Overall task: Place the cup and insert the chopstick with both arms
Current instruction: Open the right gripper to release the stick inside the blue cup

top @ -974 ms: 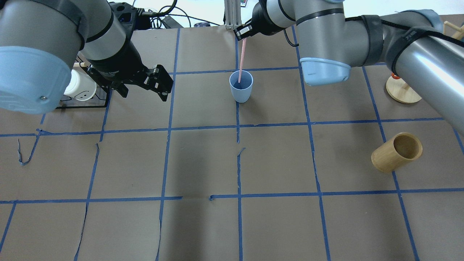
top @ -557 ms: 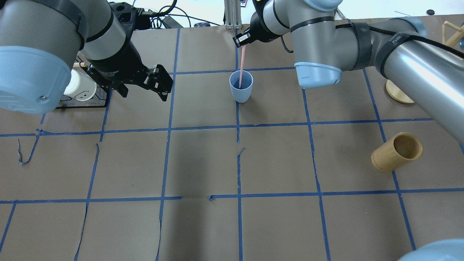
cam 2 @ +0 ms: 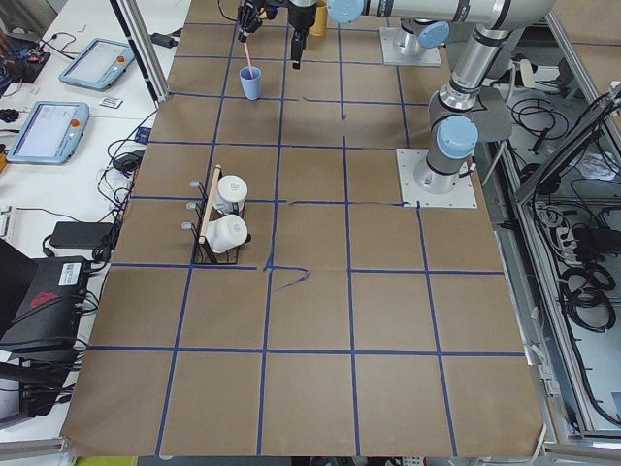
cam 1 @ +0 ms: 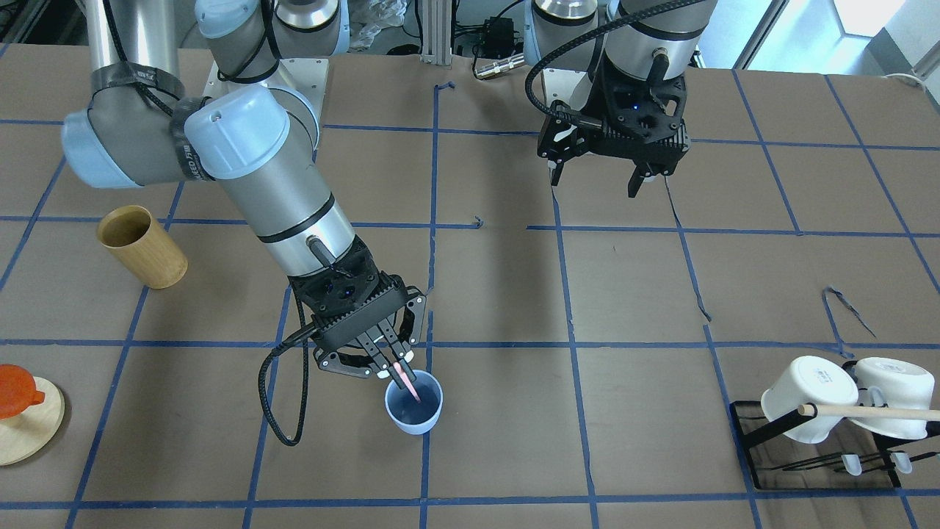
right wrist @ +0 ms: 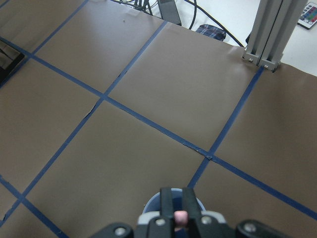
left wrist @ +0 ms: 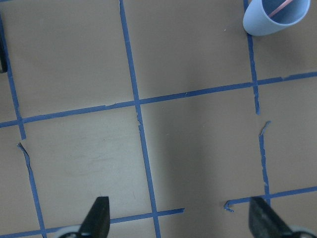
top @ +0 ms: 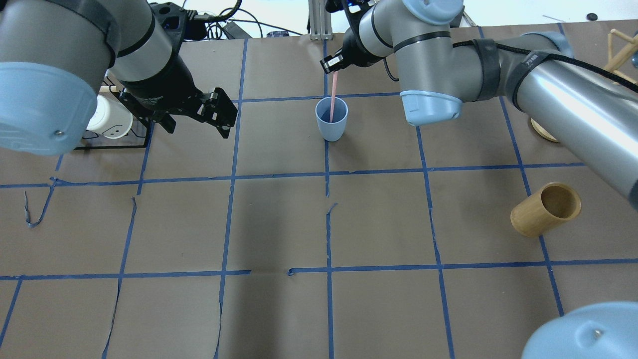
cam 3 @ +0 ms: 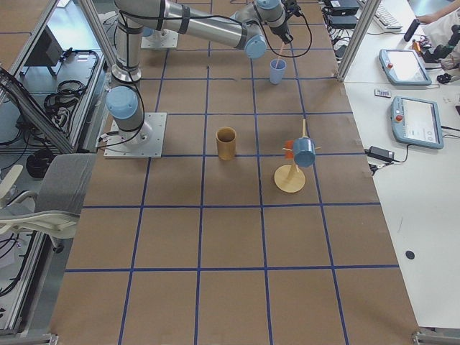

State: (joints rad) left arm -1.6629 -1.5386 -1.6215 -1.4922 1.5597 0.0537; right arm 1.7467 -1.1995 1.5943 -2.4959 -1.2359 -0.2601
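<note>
The light-blue cup stands upright on the brown table, also in the front view and at the top right of the left wrist view. My right gripper is well above the cup's rim, shut on the pale-pink chopstick. The stick's lower end is inside the cup. The right wrist view shows the stick's top between the fingers. My left gripper is open and empty, hovering well to the cup's left.
A tan wooden cylinder stands at the right. A black rack with white mugs and a wooden rod is by my left arm. A round wooden stand sits at the right end. An aluminium post rises behind the cup.
My right gripper has come down toward the cup, lowering the chopstick deeper into it. The left arm has not moved.
</note>
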